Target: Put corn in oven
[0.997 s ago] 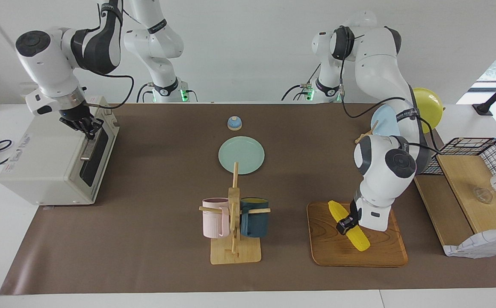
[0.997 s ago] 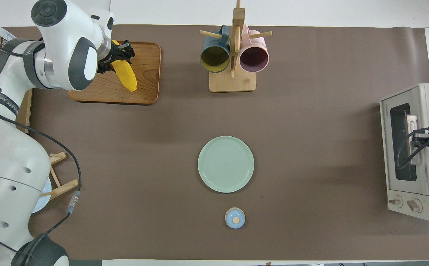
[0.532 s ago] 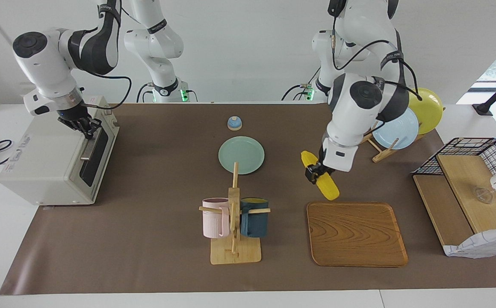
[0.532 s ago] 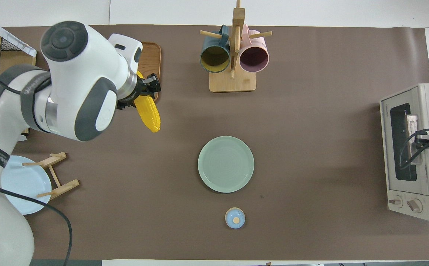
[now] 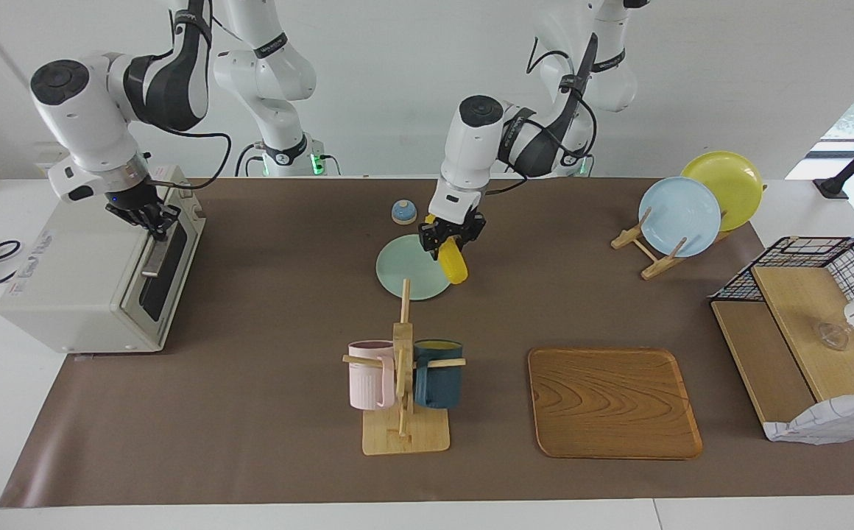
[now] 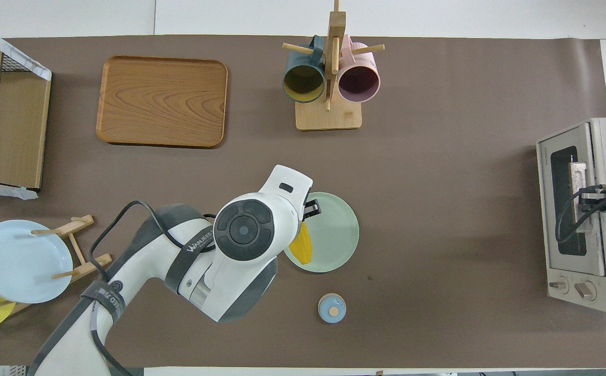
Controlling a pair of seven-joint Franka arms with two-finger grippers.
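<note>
My left gripper [image 5: 450, 237] is shut on the yellow corn [image 5: 455, 265], which hangs tilted above the edge of the pale green plate [image 5: 406, 271]. From overhead the corn [image 6: 303, 246] shows partly under the left arm's wrist, over the green plate [image 6: 337, 230]. The off-white oven [image 5: 73, 280] stands at the right arm's end of the table with its dark glass door closed. My right gripper [image 5: 153, 219] is shut on the upper end of the oven's metal bar handle [image 5: 152, 256]. Overhead, the right gripper [image 6: 590, 201] sits at the handle [image 6: 578, 172] of the oven [image 6: 595, 284].
A small blue bell [image 5: 403, 212] sits nearer the robots than the plate. A mug rack [image 5: 403, 383] with a pink and a dark blue mug, and a wooden tray [image 5: 611, 401], lie farther out. A plate stand [image 5: 681, 217] and a wire-sided shelf [image 5: 810, 309] are at the left arm's end.
The left arm lifted the corn off the wooden tray and carried it toward the right arm's end, to above the green plate. The right gripper stayed at the oven handle.
</note>
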